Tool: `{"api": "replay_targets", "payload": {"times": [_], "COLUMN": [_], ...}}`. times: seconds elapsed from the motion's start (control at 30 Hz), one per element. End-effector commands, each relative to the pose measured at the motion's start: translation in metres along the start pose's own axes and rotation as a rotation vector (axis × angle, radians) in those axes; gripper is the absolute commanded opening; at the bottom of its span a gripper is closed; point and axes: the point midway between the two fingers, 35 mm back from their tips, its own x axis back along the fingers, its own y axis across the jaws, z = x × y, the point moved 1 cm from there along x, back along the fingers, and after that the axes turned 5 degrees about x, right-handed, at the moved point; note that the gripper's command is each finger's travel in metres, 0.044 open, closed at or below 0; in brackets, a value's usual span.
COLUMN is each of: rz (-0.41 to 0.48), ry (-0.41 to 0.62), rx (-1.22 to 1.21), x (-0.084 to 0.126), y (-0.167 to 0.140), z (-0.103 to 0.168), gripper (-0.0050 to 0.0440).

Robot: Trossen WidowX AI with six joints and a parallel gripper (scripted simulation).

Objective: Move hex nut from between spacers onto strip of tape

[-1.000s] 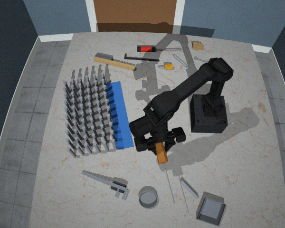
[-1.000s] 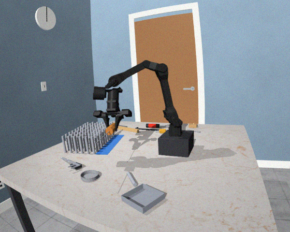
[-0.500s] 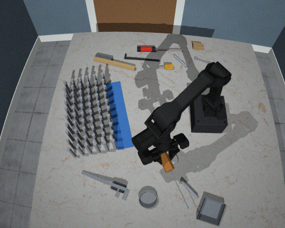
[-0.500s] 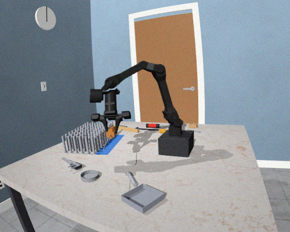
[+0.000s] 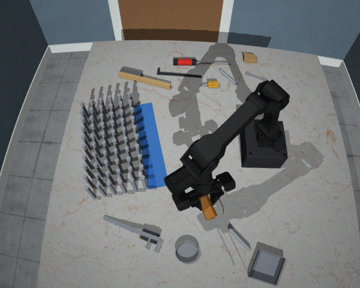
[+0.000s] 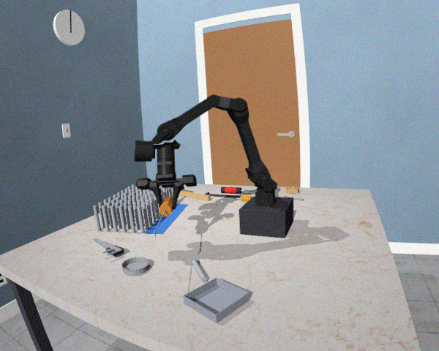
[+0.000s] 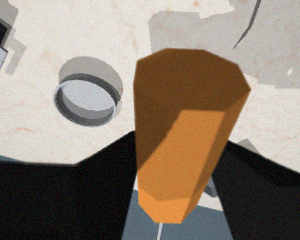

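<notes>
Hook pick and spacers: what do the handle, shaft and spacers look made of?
The hook pick, clamped in the gripper, has a faceted orange-brown handle with a matte finish, which could be wood or plastic. Its shaft is a thin grey rod, probably steel wire. The spacers are plain pale grey cylinders with a dull finish, likely metal, though plastic is possible.

Bright, grainy, hard shadows, bowed edges.

Tape strip (image 5: 150,145) beside the spacers (image 5: 110,142), ring dish (image 5: 188,248) between caliper (image 5: 137,230) and tray (image 5: 267,263)
</notes>
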Motion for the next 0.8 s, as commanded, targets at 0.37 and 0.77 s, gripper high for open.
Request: {"api": "replay_targets", "payload": {"times": [0.37,0.77], "rz": [-0.014,-0.015], "ry": [0.008,0.008], "rx": [0.013,0.012], "x": [-0.018,-0.033], "y": [0.004,0.006], "z": [-0.005,-0.012], "gripper": [-0.0050,-0.0050]}}
